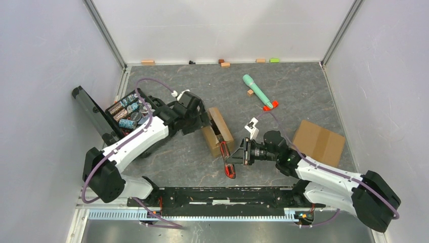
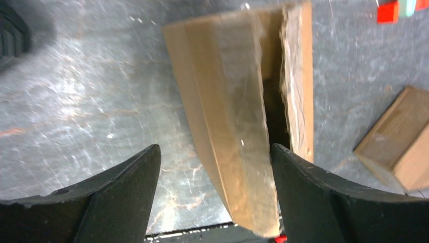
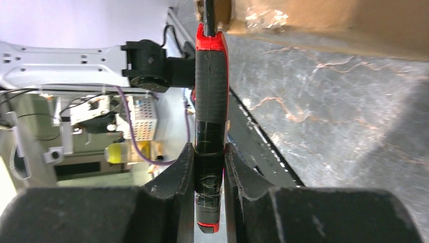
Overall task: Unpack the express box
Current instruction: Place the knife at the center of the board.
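I judge I'm slitting the seal: my right claw [image 3: 210, 152] clenches the knife [image 3: 210, 101], blade at the six-o'clock end of the express box [image 1: 217, 130] in the middle of the bench [image 1: 172, 162], my released left claw [image 2: 215, 152] astride it; next, close the left claw on the box.

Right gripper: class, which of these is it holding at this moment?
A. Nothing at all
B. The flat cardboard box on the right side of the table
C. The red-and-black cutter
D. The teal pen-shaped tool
C: in the right wrist view, the right gripper has both fingers pressed against the handle of the red-and-black cutter, whose tip points toward the cardboard box.
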Robot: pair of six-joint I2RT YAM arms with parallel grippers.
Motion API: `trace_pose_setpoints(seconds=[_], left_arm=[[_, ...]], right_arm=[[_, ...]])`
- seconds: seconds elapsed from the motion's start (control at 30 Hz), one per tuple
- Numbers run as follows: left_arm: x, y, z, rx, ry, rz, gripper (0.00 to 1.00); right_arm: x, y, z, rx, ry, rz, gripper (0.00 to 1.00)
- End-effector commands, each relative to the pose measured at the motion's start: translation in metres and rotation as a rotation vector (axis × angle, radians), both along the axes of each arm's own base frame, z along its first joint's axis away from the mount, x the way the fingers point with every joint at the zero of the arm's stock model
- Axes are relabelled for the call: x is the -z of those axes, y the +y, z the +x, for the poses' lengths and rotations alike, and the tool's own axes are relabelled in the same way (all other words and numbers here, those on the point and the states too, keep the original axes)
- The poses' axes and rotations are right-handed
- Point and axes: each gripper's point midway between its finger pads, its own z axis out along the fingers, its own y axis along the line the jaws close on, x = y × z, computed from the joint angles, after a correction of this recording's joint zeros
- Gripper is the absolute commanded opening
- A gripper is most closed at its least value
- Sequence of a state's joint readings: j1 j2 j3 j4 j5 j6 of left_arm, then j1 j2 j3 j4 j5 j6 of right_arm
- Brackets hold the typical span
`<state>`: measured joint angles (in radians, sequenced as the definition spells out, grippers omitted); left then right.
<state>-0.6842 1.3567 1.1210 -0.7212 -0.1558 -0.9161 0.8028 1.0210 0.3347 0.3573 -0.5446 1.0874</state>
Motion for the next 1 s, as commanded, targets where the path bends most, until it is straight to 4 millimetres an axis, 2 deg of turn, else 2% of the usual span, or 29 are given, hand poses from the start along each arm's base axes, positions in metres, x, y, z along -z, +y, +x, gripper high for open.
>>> trace_pose_setpoints(seconds=[0.0,0.27,0.43,0.5,0.6,0.73,0.87,0.93,0.97], left_arm=[[-0.026,0.015,0.028,0.009,-0.102,-0.005,0.85],[-0.026,0.021,0.052,0.026,-0.127,0.018,0.77],[-0.025,0.016,0.065,0.032,-0.132,0.025,0.55],[-0.023,0.017,0.073,0.023,-0.135,0.031,0.4],[-0.024,0.017,0.085,0.02,-0.142,0.039,0.26],[-0.034,0.02,0.102,0.057,-0.175,0.069,0.19],[-0.041,-0.002,0.107,0.144,-0.17,-0.034,0.09],[-0.04,-0.014,0.101,0.173,-0.137,-0.098,0.03],[-0.039,-0.019,0.097,0.185,-0.12,-0.125,0.02]], right_arm=[[-0.007,-0.009,0.018,0.055,-0.136,-0.107,0.0],[-0.037,-0.036,0.055,0.193,-0.35,-0.314,0.0],[-0.043,-0.053,0.072,0.247,-0.422,-0.43,0.0],[-0.044,-0.061,0.079,0.267,-0.445,-0.478,0.0],[-0.044,-0.07,0.089,0.271,-0.482,-0.547,0.0],[-0.02,-0.104,0.117,0.326,-0.49,-0.757,0.0],[0.02,-0.146,0.14,0.375,-0.451,-0.964,0.0],[0.039,-0.157,0.147,0.376,-0.423,-1.02,0.0],[0.049,-0.162,0.149,0.372,-0.406,-1.051,0.0]])
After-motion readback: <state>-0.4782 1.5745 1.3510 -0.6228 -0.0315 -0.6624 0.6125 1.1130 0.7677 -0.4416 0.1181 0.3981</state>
